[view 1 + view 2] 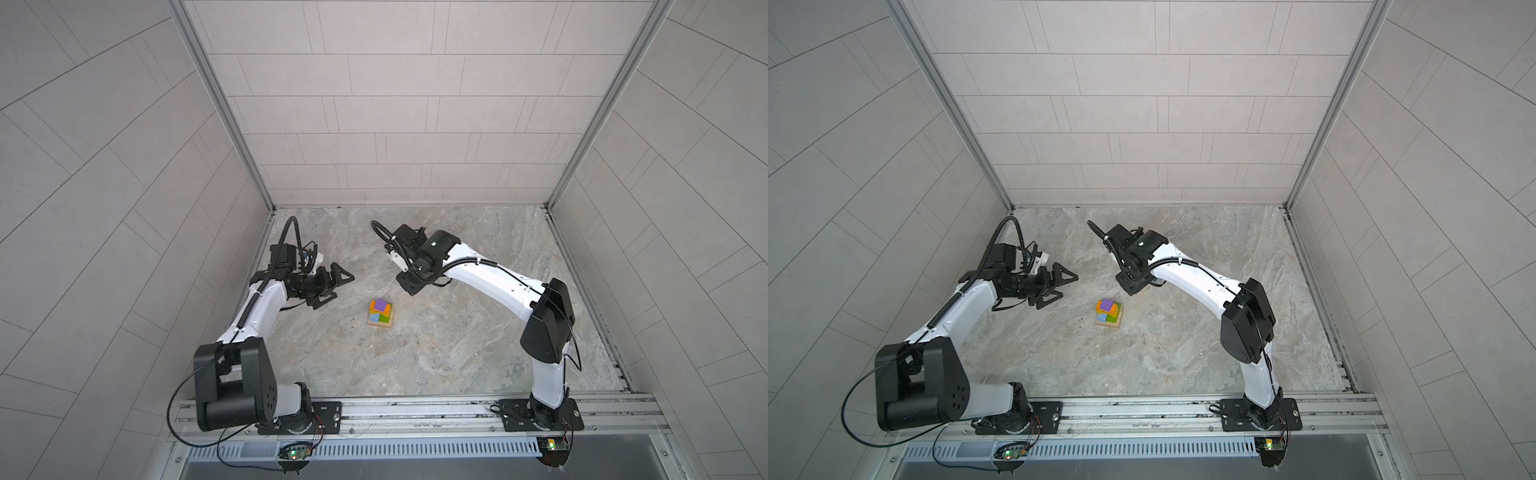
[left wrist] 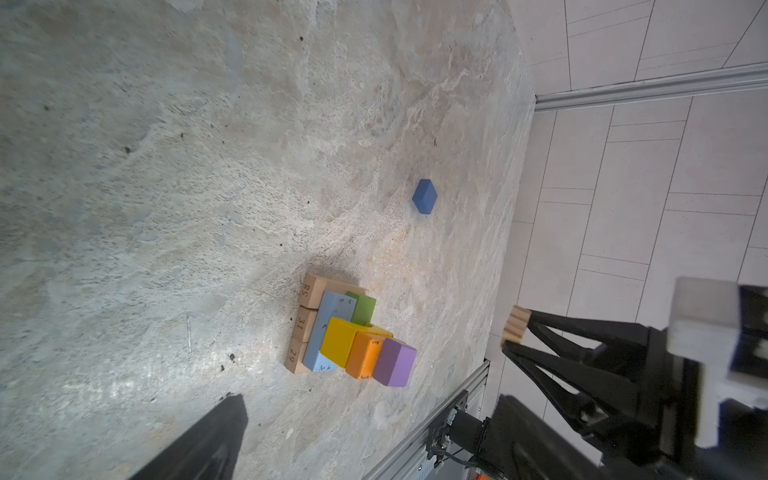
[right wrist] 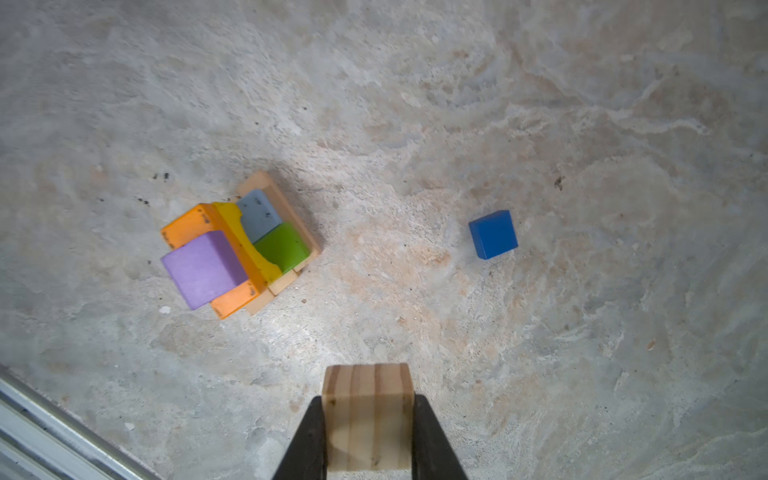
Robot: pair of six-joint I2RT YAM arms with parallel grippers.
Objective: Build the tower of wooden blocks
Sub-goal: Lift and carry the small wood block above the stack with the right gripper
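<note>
Plainly, the purple cube (image 3: 203, 268) sits off-centre on the tower (image 1: 380, 313); adding the blue cube (image 3: 493, 234) could topple it. Left fingers (image 2: 208, 440) are wide, right fingers (image 3: 307, 440) closed.

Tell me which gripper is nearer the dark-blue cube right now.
Right. The right gripper, holding a tan block, hovers just short of the dark-blue cube; the left gripper, open, is farther off, the cube lying past the tower from it.

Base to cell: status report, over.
Left pincer open, empty. Right pincer shut on tan block. Tower standing, purple cube on top. Dark-blue cube loose, apart; nothing blocking.
</note>
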